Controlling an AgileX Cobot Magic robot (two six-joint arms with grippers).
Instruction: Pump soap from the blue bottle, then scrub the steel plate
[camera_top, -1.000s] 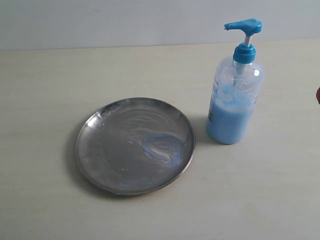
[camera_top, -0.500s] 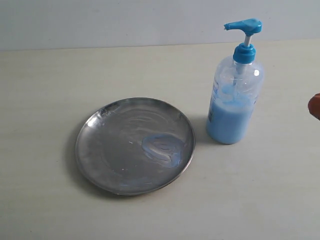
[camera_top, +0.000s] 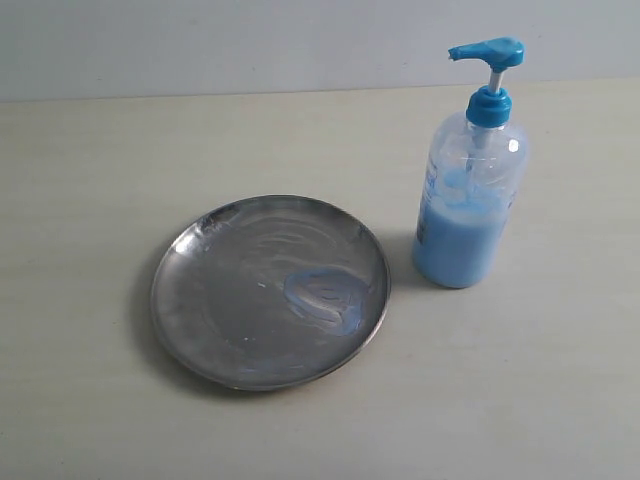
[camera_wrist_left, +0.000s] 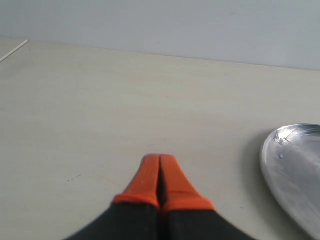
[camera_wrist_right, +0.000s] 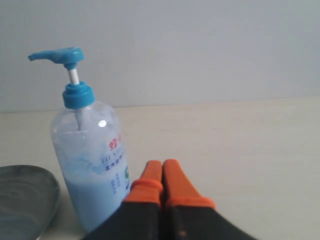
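Observation:
The steel plate lies on the table left of centre, with a bluish smear of soap on its right half. The blue bottle stands upright to the plate's right, its pump head raised and light-blue liquid filling its lower half. Neither gripper shows in the exterior view. In the left wrist view my left gripper is shut and holds nothing, off to one side of the plate's rim. In the right wrist view my right gripper is shut and empty, close beside the bottle.
The table is a pale cream surface that meets a light wall at the back. A thin white line marks the table near its far corner in the left wrist view.
A reddish-orange gripper tip that showed at the exterior view's right edge has drawn back out of the picture. Plate, soap and bottle have not moved.

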